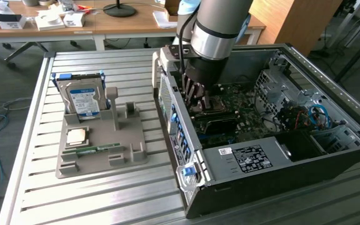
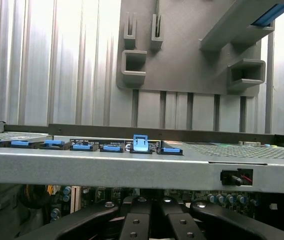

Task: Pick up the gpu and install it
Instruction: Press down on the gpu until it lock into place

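Observation:
My gripper (image 1: 198,96) reaches down into the open computer case (image 1: 330,145), close behind its rear wall with the blue latches (image 1: 178,136). In the wrist view the dark fingers (image 2: 134,222) lie pressed together, shut, just below the case's grey rear edge (image 2: 131,167). The fingertips are hidden, so I cannot tell whether anything is held between them. The gpu is hidden from me. The motherboard (image 1: 243,108) lies under and beside the gripper.
A grey holder (image 1: 101,150) stands on the slatted metal table (image 1: 24,140) at the exterior view's left of the case. It carries a blue-labelled hard drive (image 1: 83,101), a square chip (image 1: 77,136) and a green memory stick (image 1: 92,150). Desks with clutter stand behind.

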Controlling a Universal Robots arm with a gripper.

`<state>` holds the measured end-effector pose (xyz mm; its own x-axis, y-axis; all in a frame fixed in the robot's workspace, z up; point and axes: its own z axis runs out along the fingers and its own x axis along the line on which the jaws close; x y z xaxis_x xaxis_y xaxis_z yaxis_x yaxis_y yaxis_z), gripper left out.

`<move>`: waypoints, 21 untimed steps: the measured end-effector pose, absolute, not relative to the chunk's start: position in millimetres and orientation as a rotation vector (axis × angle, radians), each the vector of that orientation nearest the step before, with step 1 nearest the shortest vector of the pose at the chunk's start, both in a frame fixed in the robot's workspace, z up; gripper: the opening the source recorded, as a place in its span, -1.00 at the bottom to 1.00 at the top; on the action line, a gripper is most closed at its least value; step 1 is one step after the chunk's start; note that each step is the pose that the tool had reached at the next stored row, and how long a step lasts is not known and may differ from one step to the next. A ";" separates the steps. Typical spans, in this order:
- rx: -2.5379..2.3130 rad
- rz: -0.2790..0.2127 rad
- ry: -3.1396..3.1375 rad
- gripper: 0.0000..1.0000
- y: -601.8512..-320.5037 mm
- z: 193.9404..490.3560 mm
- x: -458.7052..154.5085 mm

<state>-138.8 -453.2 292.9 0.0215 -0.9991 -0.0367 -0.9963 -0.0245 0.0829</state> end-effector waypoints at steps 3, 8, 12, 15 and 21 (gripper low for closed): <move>2.221 -0.131 -2.170 -0.79 -453.2 292.8 -137.0; 2.221 -0.131 -2.170 -0.79 -453.2 292.8 -134.1; 2.221 -0.131 -2.170 -0.79 -453.2 292.8 -130.6; 2.221 -0.131 -2.171 -0.79 -453.2 292.7 -126.9; 2.222 -0.131 -2.170 -0.79 -453.2 292.8 -113.0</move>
